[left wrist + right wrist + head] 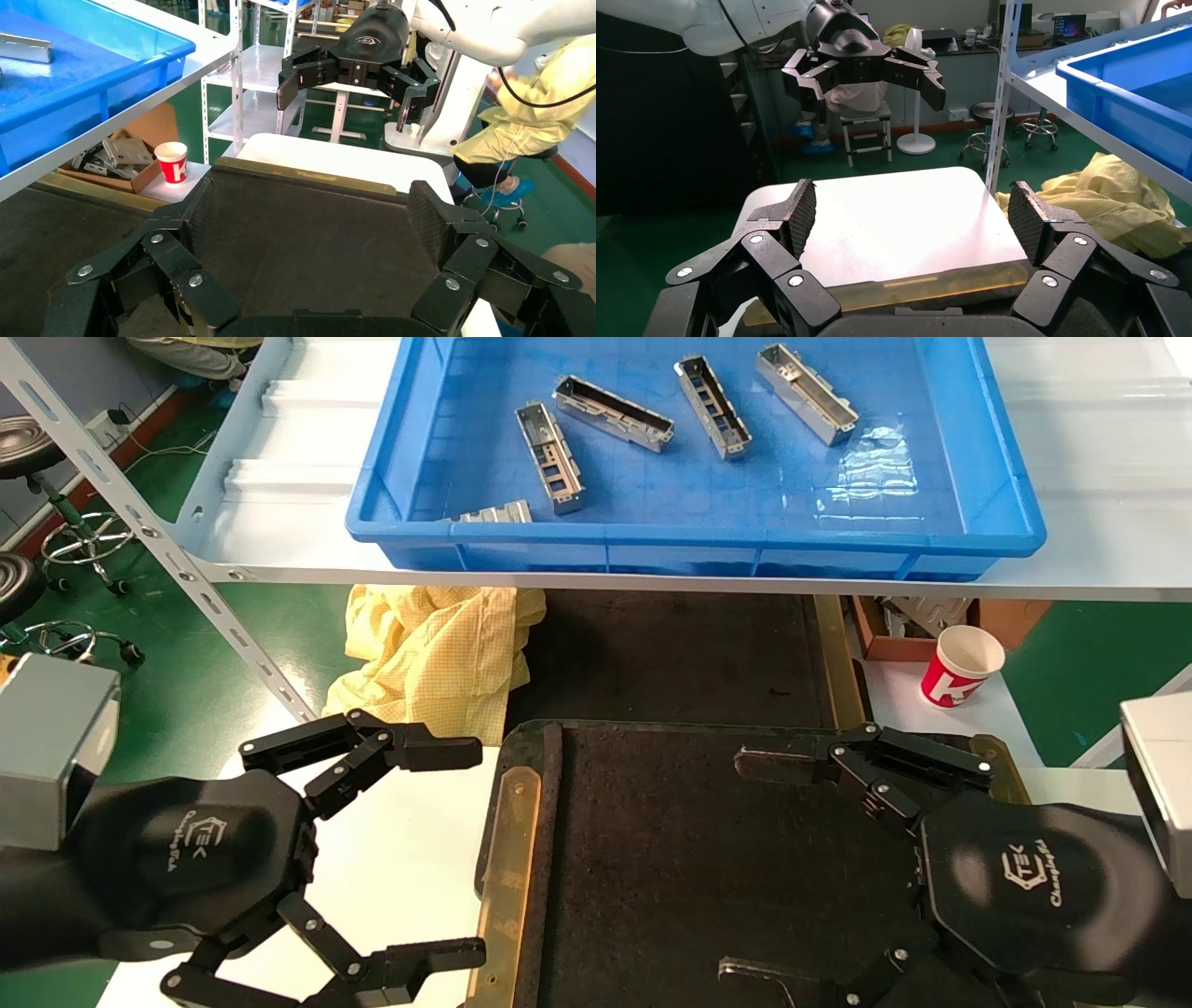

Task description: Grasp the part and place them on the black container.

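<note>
A wide, flat black container (689, 859) with a dark felt-like surface and brass-coloured side strips is seen low in the head view, nothing lying on it. Above it, on a white shelf (1099, 477), a blue plastic crate (987, 449) holds several slim silver sheet-metal channels; one such part (549, 456) lies near the crate's front left. The left gripper (456, 845) is held just beside the container's left edge, jaws spread wide and empty. The right gripper (759, 868) is held over the container, likewise wide apart and empty. The part is judged light, stiff and slippery, with thin edges; it is best pinched across its narrow width, mid-length.
</note>
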`<action>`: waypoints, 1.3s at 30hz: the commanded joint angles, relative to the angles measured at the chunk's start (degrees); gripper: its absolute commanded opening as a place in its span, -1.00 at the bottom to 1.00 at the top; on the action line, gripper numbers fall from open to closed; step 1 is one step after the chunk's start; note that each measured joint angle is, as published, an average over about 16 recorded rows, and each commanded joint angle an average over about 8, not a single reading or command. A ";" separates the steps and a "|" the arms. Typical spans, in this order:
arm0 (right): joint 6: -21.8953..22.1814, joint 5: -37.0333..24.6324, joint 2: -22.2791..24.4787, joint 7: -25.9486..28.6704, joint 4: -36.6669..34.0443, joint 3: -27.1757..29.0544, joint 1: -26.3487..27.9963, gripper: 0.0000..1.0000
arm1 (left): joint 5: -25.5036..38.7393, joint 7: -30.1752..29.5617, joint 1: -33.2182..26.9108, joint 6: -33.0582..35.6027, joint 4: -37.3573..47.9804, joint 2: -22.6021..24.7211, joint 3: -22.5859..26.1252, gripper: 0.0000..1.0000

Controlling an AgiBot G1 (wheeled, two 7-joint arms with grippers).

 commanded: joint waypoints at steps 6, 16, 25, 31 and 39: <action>0.00 0.00 0.00 0.00 0.00 0.00 0.00 1.00 | 0.00 0.00 0.00 0.00 0.00 0.00 0.00 1.00; 0.00 0.00 0.00 0.00 0.00 0.00 0.00 1.00 | 0.00 0.00 0.00 0.00 0.00 0.00 0.00 0.25; 0.00 0.00 0.00 0.00 0.00 0.00 0.00 1.00 | 0.00 0.00 0.00 0.00 0.00 0.00 0.00 -1.00; 0.00 0.00 0.00 0.00 0.00 0.00 0.00 1.00 | 0.00 0.00 0.00 0.00 0.00 0.00 0.00 -1.00; 0.00 0.00 0.00 0.00 0.00 0.00 0.00 1.00 | 0.00 0.00 0.00 0.00 0.00 0.00 0.00 -1.00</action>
